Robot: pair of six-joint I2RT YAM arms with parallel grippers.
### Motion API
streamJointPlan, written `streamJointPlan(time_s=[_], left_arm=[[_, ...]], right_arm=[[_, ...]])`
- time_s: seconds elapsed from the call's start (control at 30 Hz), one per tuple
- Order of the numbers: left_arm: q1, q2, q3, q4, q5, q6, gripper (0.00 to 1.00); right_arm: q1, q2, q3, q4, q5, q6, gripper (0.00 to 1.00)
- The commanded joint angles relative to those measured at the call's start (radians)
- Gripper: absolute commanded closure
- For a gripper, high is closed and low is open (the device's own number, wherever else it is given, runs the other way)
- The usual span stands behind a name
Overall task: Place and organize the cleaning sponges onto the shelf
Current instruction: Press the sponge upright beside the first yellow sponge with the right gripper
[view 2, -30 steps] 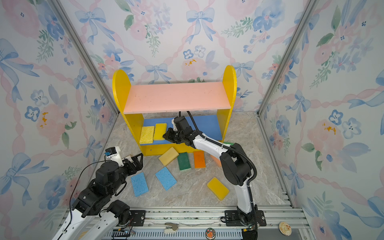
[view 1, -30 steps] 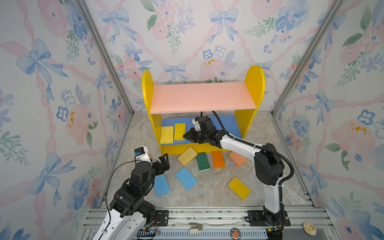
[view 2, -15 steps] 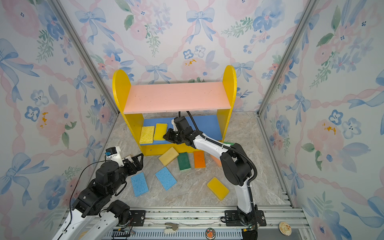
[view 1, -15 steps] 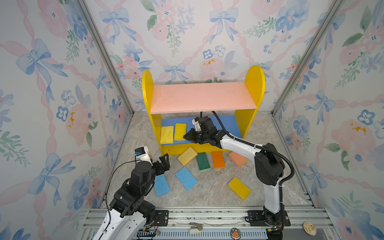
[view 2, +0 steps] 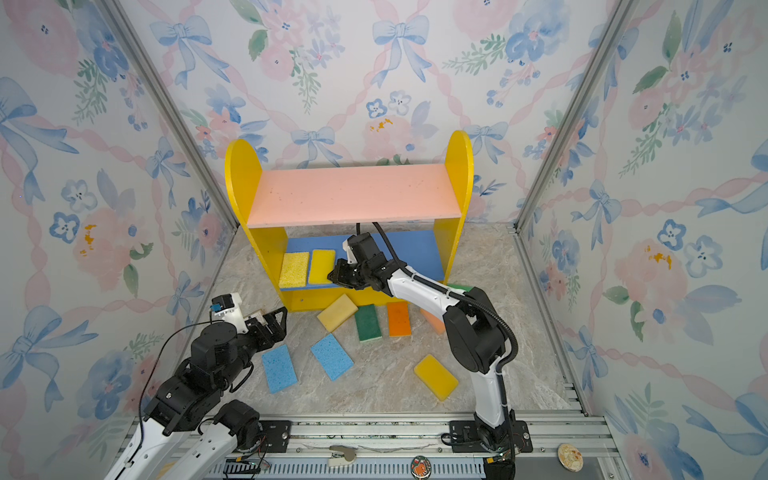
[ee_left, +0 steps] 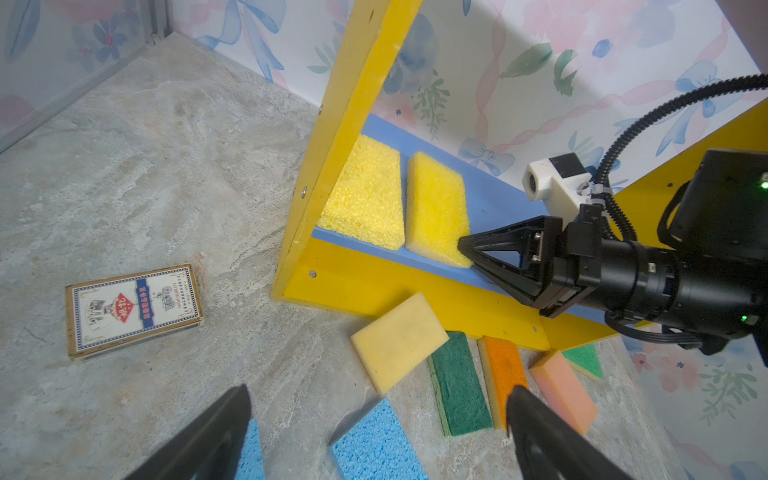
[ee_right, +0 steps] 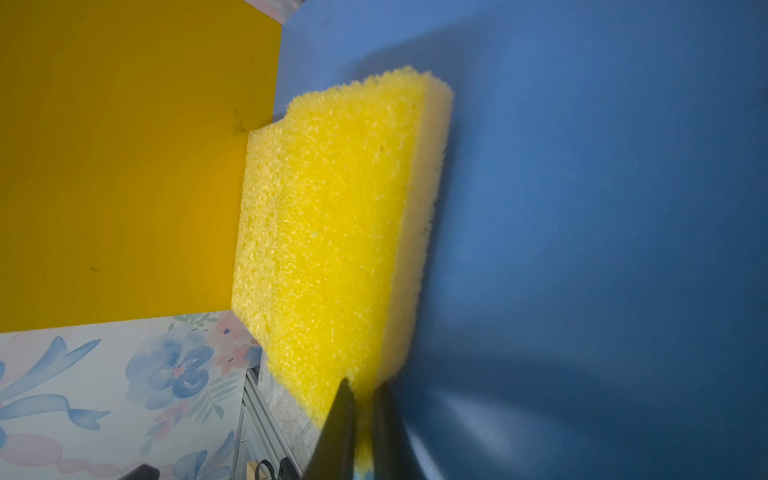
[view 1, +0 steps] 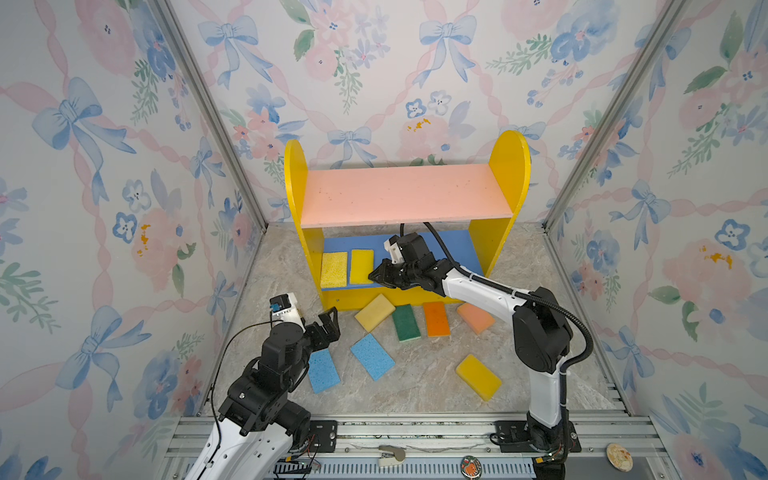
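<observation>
1. Right gripper [view 1: 374,275]: jaws nearly closed, pinching the near corner of the bright yellow sponge [view 1: 360,266]. In the right wrist view, foam sits squeezed between the fingertips [ee_right: 343,409].
2. That sponge lies flat on the blue lower board [view 1: 457,249] of the shelf [view 1: 509,166], straight ahead of the right gripper's tips.
3. The coarse yellow sponge [view 1: 333,269] is just past it, side by side, against the shelf's side panel.
4. The pink upper board [view 1: 403,193] is overhead of the right gripper's wrist.
5. Below and behind the right gripper, a rough row lies on the floor along the shelf front: pale yellow sponge [view 1: 375,311], dark green sponge [view 1: 406,322], orange sponge [view 1: 436,319], peach sponge [view 1: 476,318]. A green sponge [ee_left: 584,359] peeks out behind the peach one.
6. Left gripper [view 1: 326,326]: jaws wide, nothing held, off the floor.
7. One light blue sponge [view 1: 324,370] is just under it, and the second light blue sponge [view 1: 372,356] is beside it, toward the right arm.
8. The yellow floor sponge [view 1: 478,376] is well apart from both grippers, near the right arm's base.
9. A printed card box [ee_left: 133,309] lies on the floor ahead of the left gripper, off to its outer side.
</observation>
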Motion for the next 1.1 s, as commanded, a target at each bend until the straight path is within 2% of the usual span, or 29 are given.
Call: streamJointPlan(time_s=[0.0,0.23,0.43,0.57,0.8,1.07], left_arm=[[0.007,-0.010,0.018,-0.015,0.012,0.014,0.02],[0.007,-0.017,0.018,-0.016,0.012,0.014,0.02],[0.007,-0.017,0.019,-0.016,0.014,0.012,0.02],[0.006,-0.020,0.019,-0.017,0.016,0.014,0.02],[0.007,-0.020,0.019,-0.017,0.018,0.014,0.02],[0.007,-0.019,0.019,-0.016,0.018,0.014,0.02]], right_arm=[[0.012,0.001,0.035,-0.076,-0.019,-0.031,0.88],[0.025,0.023,0.067,-0.086,-0.024,-0.033,0.87],[0.031,0.042,0.074,-0.070,-0.030,-0.014,0.76],[0.034,0.043,0.071,-0.053,-0.021,0.001,0.76],[0.025,-0.006,0.017,-0.022,0.049,0.023,0.89],[0.012,-0.003,0.020,-0.017,0.051,0.023,0.90]])
